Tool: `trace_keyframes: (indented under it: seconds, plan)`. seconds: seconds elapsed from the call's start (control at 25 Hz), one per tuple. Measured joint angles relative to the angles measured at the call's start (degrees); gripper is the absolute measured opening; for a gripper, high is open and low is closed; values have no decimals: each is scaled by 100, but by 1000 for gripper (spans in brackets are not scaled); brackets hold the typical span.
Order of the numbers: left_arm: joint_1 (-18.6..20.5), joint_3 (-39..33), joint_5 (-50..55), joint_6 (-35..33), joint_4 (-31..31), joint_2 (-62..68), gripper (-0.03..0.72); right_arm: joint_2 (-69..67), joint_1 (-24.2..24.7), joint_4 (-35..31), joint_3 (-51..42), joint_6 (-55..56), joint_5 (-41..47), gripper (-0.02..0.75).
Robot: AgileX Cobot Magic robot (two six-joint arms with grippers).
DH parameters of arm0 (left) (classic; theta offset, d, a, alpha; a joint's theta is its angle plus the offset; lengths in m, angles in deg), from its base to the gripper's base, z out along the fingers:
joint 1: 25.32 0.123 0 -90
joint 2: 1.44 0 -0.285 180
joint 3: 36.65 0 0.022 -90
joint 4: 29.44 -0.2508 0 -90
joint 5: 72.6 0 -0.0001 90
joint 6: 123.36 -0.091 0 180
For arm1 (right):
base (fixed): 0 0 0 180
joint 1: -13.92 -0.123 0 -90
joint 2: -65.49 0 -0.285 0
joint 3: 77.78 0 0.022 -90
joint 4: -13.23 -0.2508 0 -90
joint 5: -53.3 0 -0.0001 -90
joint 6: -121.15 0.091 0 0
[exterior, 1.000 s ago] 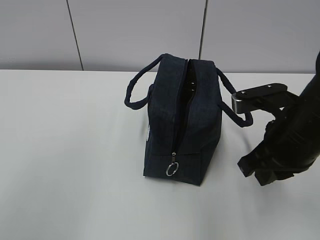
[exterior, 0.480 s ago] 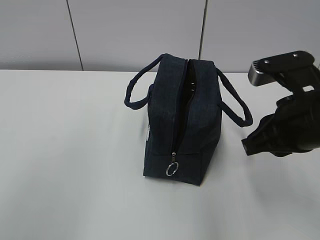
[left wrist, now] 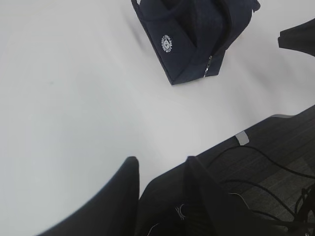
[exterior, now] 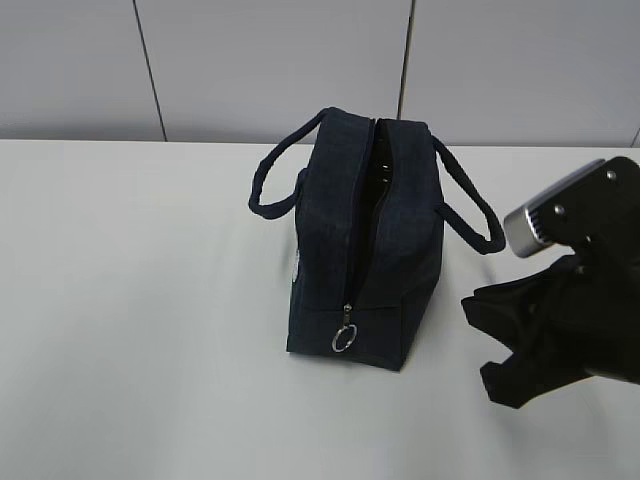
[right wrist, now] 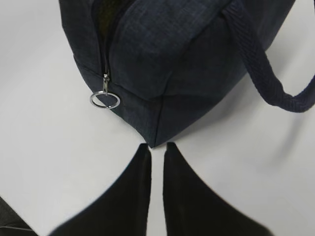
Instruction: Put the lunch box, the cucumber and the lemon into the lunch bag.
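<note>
The navy lunch bag (exterior: 365, 245) is sitting upright mid-desk (exterior: 140, 300) with its top zipper open and the silver ring pull (exterior: 344, 340) hanging down at the near end. The right pincer (right wrist: 156, 150) is hovering just off the bag's near bottom corner, jaws nearly together with only a thin slit, gripping nothing. The left pincer (left wrist: 160, 164) is hanging well away over the desk's edge, partly open and empty (white emblem (left wrist: 167, 43) showing from there).

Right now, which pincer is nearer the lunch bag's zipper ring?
Right. The right pincer points at the lunch bag corner beside the zipper ring. The left pincer hangs far back, near the table edge.
</note>
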Motion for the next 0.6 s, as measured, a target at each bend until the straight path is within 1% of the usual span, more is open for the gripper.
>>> trace_keyframes:
  seconds: [0.16,0.24,0.4,0.52,0.6]
  plan:
    - [0,0,0,0,0,0,204,0,0,564,-701,0,-1549,81]
    - [0,0,0,0,-10,0,204,0,0,867,-929,0,-2112,88]
    - [0,0,0,0,-10,0,204,-154,-5,1234,-1007,0,-2587,95]
    - [0,0,0,0,-10,0,204,-570,-5,2099,-1007,0,-3135,110]
    - [0,0,0,0,-10,0,204,-929,-5,2534,-1007,0,-3368,127]
